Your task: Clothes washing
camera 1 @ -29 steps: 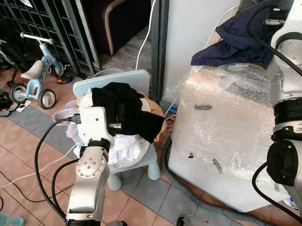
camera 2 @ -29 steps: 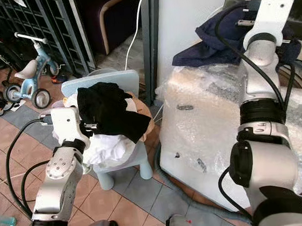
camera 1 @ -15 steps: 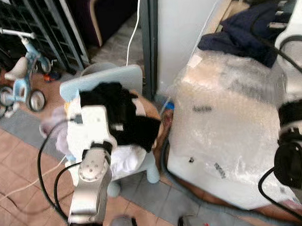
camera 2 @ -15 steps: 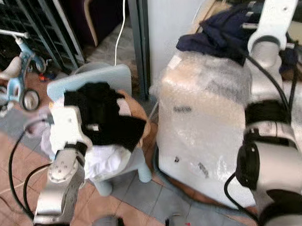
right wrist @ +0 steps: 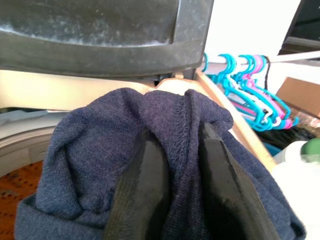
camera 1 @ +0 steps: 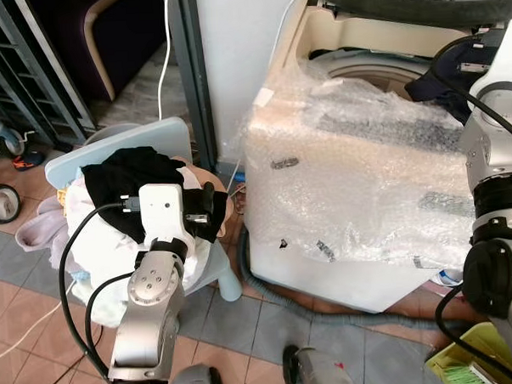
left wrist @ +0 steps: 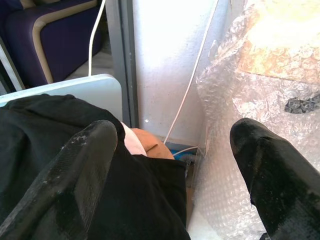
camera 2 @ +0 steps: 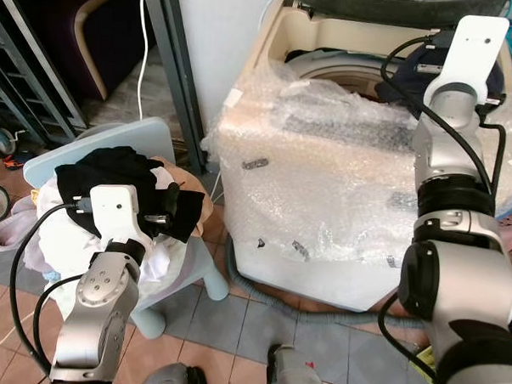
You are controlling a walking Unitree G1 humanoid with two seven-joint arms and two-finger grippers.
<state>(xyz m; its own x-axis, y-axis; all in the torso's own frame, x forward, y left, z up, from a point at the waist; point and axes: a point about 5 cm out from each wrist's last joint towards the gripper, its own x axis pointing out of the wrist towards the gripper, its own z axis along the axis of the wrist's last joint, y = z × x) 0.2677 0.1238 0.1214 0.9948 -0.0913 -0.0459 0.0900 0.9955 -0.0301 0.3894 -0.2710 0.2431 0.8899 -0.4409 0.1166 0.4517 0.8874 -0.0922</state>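
Navy cloth sits pinched between the two black fingers of our right claw (right wrist: 172,185), which we hold up at the far right corner of the washing machine (camera 1: 367,196). This navy garment (right wrist: 125,165) hangs at the rim of the open tub, under the raised dark lid (right wrist: 95,35). One second ago it lay spread along the machine's top edge; now most of it has gone from there and only a bunched part shows beside our right arm. The whole picture has also shifted, so our head has turned toward the machine, and its tub and lid have come into sight. Bubble wrap (camera 1: 382,152) covers the machine's front and top. Our left claw (left wrist: 170,165) is spread wide and hovers just over the black garment (camera 1: 136,176), much as it did before. That garment lies on top of a heap of white and pale laundry (camera 1: 88,242) on the light blue chair (camera 1: 126,147), just beside the machine's left side.
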